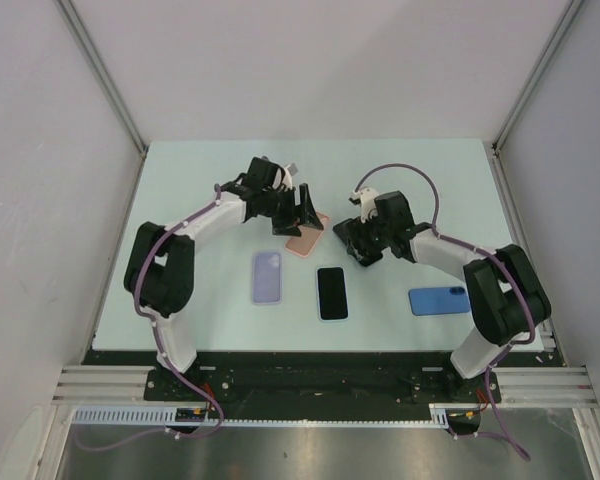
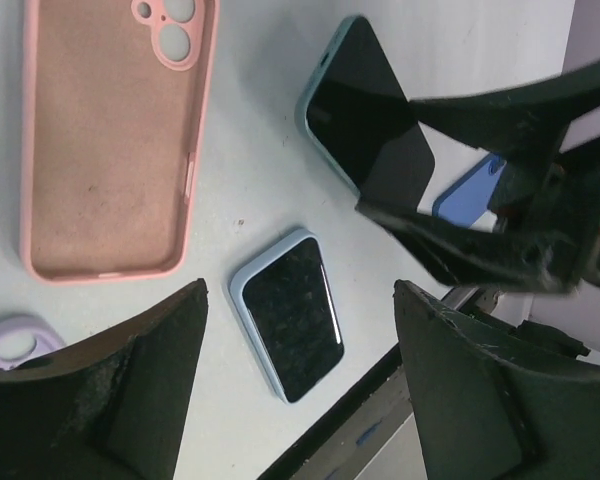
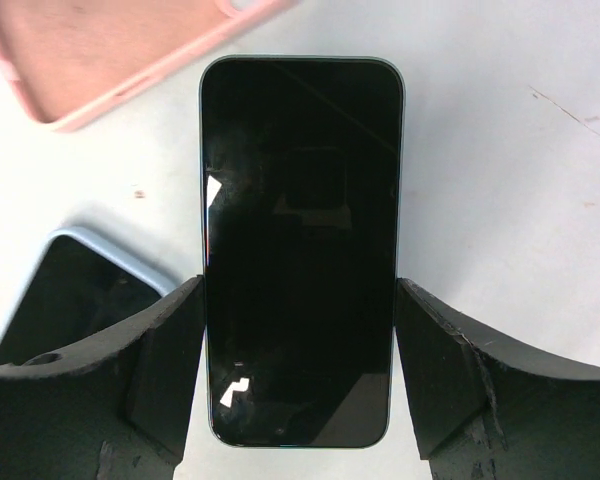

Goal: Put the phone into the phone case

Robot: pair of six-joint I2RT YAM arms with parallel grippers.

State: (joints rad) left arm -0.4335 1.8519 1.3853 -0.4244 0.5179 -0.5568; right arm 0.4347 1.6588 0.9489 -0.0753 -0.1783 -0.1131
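My right gripper (image 3: 298, 282) is shut on a black-screened phone (image 3: 300, 230), gripping its two long edges above the table. The same phone (image 2: 365, 115) shows in the left wrist view, tilted in the right gripper's fingers. A pink phone case (image 1: 305, 242) lies hollow side up just left of it; it appears as the pink case (image 2: 110, 140) and pink case (image 3: 130, 50) in the wrist views. My left gripper (image 1: 300, 222) hovers over that case, and in its own view the left gripper (image 2: 300, 285) is open with nothing between its fingers.
A second phone (image 1: 332, 293) with a pale blue rim lies screen up near the table's middle front. A lavender case (image 1: 268, 277) lies to its left, and a blue case (image 1: 439, 300) lies by the right arm's base. The table's front edge (image 2: 380, 400) is close.
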